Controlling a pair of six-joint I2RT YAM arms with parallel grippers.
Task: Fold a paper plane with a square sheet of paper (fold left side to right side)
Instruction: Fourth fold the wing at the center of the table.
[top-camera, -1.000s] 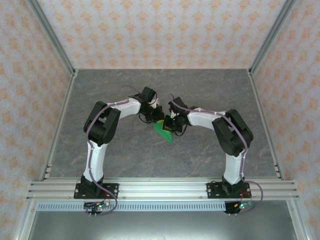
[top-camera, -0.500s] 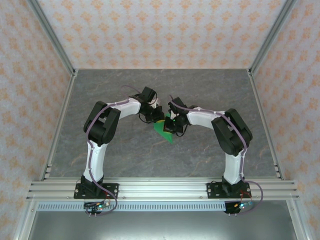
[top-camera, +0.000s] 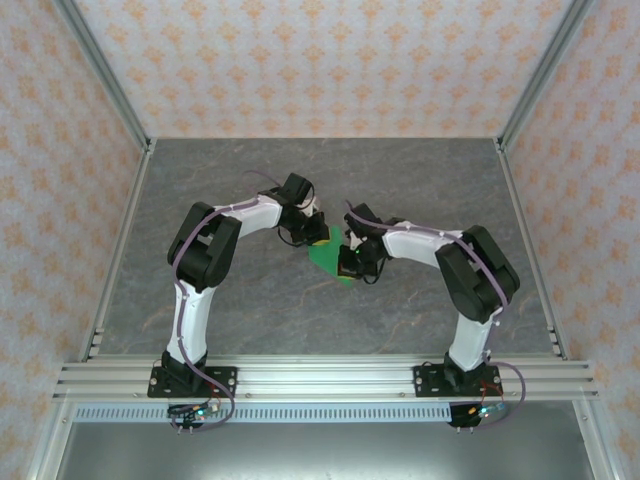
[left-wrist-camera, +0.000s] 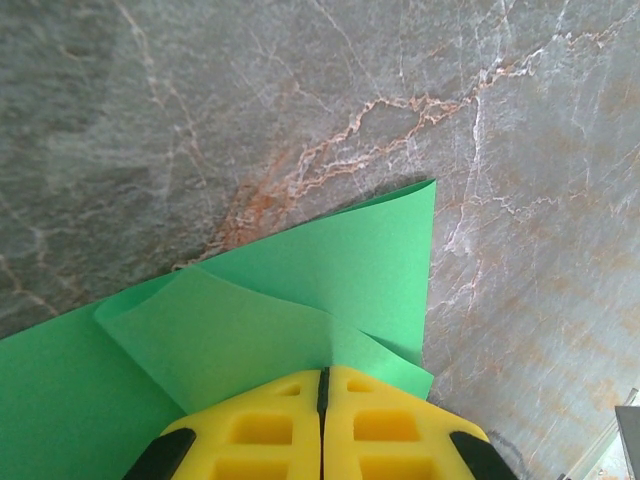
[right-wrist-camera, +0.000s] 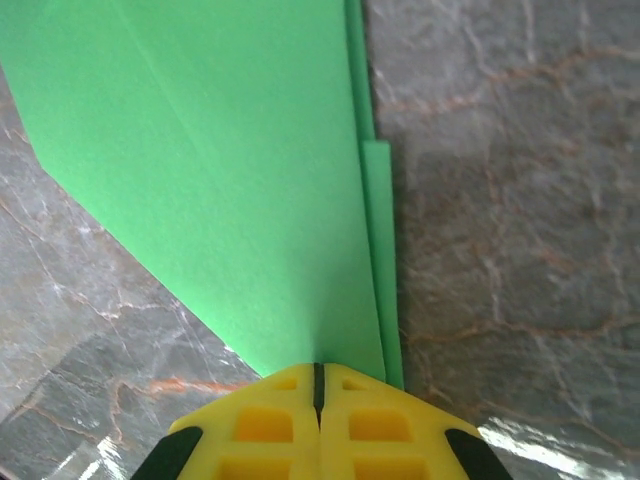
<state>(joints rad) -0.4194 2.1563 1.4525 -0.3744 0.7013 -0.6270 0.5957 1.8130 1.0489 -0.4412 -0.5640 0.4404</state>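
Top external: both claws sitting closed on the green sheet

The square sheet of paper (top-camera: 326, 260), creased into a wedge, is lying mid-worktop (top-camera: 230, 190) between the two arms. Its long axis is running far to near, with the point toward the near side. The left claw (top-camera: 317, 237) is sitting on the far-left part of it. The right claw (top-camera: 350, 268) is sitting at the near-right edge, closer to the point.

Left wrist: yellow fingertips (left-wrist-camera: 270, 430) are meeting with no gap, tips touching the paper where a folded flap is coming in under them. One corner of the sheet is pointing away from the claw.

Right wrist: fingertips (right-wrist-camera: 265, 425) are likewise pressing together, tips on the paper. The folded edge is running straight ahead of the claw, with a thin strip of the lower layer peeking out just right of it.

Cannot tell whether either claw is nipping a layer or only pressing down.

Judgement: the right claw is lining up with the folded edge, so any run along that edge is falling to it. The left claw is looking like the anchor at the far end.
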